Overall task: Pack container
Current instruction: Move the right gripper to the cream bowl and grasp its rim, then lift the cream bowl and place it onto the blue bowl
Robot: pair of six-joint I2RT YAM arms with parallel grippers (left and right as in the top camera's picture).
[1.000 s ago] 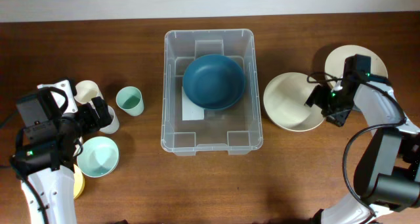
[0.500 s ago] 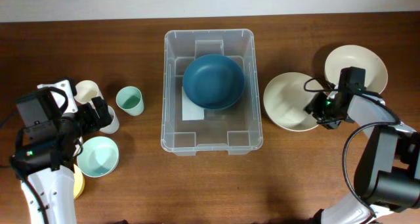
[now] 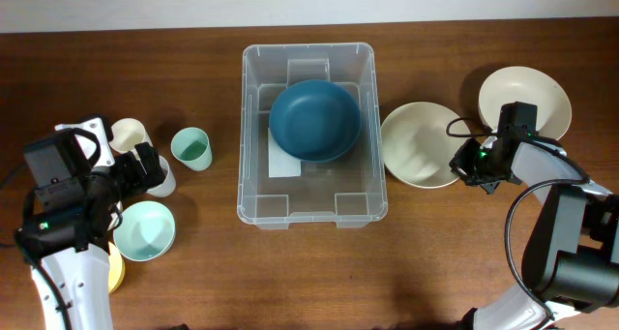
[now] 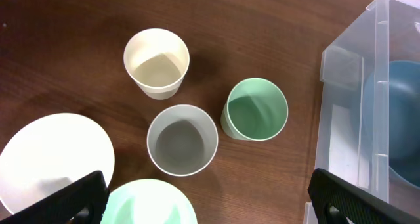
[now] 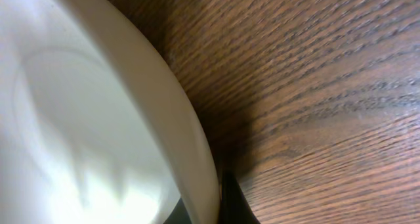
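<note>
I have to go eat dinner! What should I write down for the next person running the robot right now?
The right gripper is shut on the rim of the cream bowl, which is on the table just right of the container.
The left gripper is open and empty, above the cups.
Done: the blue bowl is in the container.
Left to pack: the cream bowl, the second cream bowl, the mint bowl, the green cup, grey cup and cream cup.

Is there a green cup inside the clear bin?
No, the green cup stands outside the clear bin, on the table.
</note>
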